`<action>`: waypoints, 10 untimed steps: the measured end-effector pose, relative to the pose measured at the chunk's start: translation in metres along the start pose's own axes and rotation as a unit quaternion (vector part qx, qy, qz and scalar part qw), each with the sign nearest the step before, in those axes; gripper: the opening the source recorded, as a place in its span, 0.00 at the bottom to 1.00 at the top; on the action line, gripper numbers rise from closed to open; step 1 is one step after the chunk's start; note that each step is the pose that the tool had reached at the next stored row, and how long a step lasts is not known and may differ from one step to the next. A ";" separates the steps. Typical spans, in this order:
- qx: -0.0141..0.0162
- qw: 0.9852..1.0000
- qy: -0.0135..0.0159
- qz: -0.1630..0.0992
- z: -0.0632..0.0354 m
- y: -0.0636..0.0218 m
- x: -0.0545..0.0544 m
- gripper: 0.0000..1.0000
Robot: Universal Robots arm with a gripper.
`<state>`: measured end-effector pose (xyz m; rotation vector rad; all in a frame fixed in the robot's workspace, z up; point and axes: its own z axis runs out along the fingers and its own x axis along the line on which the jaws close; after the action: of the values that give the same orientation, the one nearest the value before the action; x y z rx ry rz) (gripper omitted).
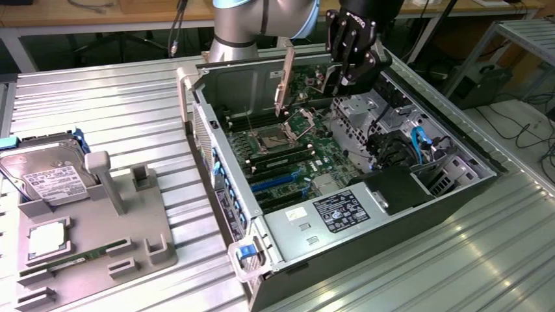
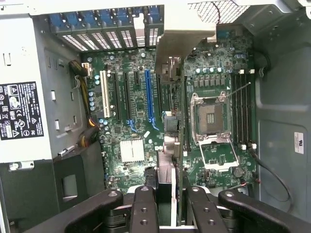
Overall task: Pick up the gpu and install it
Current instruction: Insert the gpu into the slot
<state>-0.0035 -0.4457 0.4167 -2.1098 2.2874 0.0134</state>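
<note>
I hold the gpu [image 2: 167,167] edge-on over the open computer case [image 1: 221,84]. It is a thin dark card whose silvery bracket [image 1: 283,78] hangs at the end away from me. My gripper [image 1: 336,79] is shut on the card's near end, above the green motherboard [image 1: 290,166]. In the wrist view my gripper [image 2: 167,196] clamps the card, and the bracket [image 2: 182,41] points toward the case's rear slot covers. The card hangs above the motherboard [image 2: 131,107], between the blue expansion slot [image 2: 149,94] and the CPU socket [image 2: 210,119]. It sits in no slot.
A grey fixture [image 1: 95,240] at the exterior view's left carries a silver hard drive [image 1: 48,175], a square chip [image 1: 48,237] and a green memory stick [image 1: 78,257]. Inside the case are the power supply [image 1: 342,211], blue cables [image 1: 420,146] and drive bays. The table is ribbed metal.
</note>
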 end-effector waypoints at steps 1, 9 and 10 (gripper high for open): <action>0.000 1.000 -0.004 0.000 0.0004 0.0000 0.000 0.28; -0.001 1.000 -0.007 -0.028 0.0089 0.0019 0.001 0.28; -0.002 1.000 -0.008 -0.029 0.0098 0.0037 0.001 0.28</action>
<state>-0.0071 -0.4463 0.4068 -2.1688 2.2186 0.0315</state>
